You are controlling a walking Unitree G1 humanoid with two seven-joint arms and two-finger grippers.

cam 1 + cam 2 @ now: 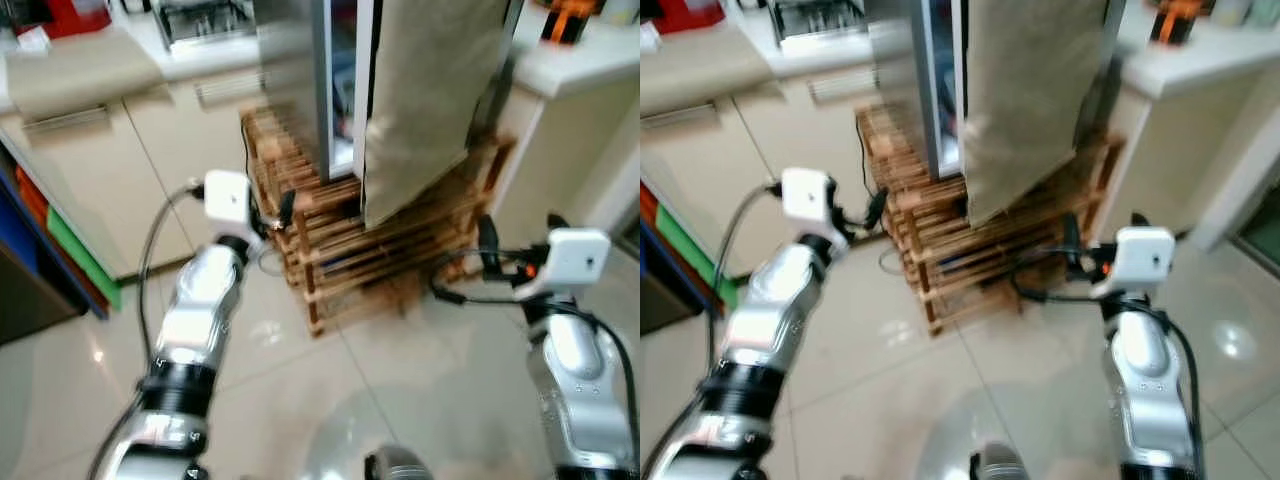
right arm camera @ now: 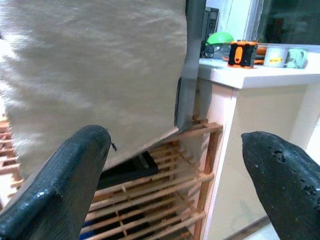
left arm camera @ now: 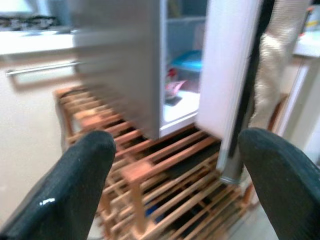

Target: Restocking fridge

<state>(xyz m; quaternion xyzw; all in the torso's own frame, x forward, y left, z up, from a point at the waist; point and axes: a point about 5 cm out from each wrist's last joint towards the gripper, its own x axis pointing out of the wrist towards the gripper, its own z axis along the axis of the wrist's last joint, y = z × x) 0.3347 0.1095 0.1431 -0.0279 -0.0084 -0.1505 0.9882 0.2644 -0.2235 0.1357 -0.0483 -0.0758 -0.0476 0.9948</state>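
A silver fridge (image 1: 290, 80) stands on a slatted wooden rack (image 1: 360, 250), its door (image 1: 365, 90) ajar. A beige cloth (image 1: 430, 100) hangs over the door front. Through the gap I see a white shelf holding a blue tub (image 3: 187, 60) and a small packet (image 3: 175, 87). My left gripper (image 1: 285, 210) is open, held near the rack's left corner below the fridge, with nothing between its fingers (image 3: 80, 190). My right gripper (image 1: 487, 245) is also open and empty, to the right of the rack, facing the cloth-covered door (image 2: 100, 65).
Cream cabinets (image 1: 90, 180) run along the left, with green and blue panels (image 1: 75, 255) by the floor. A white counter (image 1: 580, 60) at right carries an orange object (image 1: 565, 20) and mugs (image 2: 280, 56). Pale floor tiles (image 1: 400, 390) lie in front.
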